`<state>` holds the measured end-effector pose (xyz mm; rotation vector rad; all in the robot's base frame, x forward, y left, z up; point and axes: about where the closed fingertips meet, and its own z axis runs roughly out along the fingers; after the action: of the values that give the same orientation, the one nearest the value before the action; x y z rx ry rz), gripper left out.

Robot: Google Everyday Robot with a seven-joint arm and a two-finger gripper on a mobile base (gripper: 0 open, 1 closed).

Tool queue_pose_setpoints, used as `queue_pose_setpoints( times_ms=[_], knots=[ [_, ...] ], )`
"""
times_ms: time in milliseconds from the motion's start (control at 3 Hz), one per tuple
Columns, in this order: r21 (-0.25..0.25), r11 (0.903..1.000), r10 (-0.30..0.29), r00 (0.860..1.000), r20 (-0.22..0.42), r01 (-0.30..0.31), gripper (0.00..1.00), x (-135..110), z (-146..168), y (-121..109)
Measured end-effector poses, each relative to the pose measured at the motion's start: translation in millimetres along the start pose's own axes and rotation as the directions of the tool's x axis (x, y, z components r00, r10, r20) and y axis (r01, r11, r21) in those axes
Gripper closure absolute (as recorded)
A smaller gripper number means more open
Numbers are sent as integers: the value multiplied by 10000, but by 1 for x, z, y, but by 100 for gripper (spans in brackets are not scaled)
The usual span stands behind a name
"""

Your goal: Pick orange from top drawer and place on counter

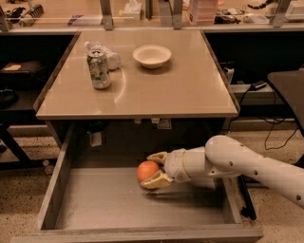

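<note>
The orange (146, 171) lies in the open top drawer (114, 204), near the middle of its back part. My gripper (148, 171) reaches in from the right, with one finger (157, 157) behind the orange and the other (156, 181) in front of it. Both fingers are still closing on the fruit. The orange sits at or just above the grey drawer floor. The beige counter (161, 92) lies directly above the drawer.
A soda can (99, 70), a crumpled clear bottle (108, 56) and a white bowl (152, 56) stand on the far part of the counter. My white arm (247, 166) crosses the drawer's right wall. A cluttered bench (142, 14) runs behind.
</note>
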<state>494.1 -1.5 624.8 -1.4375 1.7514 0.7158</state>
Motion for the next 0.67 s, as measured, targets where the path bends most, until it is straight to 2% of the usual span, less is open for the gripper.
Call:
queue_pose_setpoints(
  times_ms=[667],
  knots=[
    [-1,10000,0,10000,0,0,88,0,0,0]
  ],
)
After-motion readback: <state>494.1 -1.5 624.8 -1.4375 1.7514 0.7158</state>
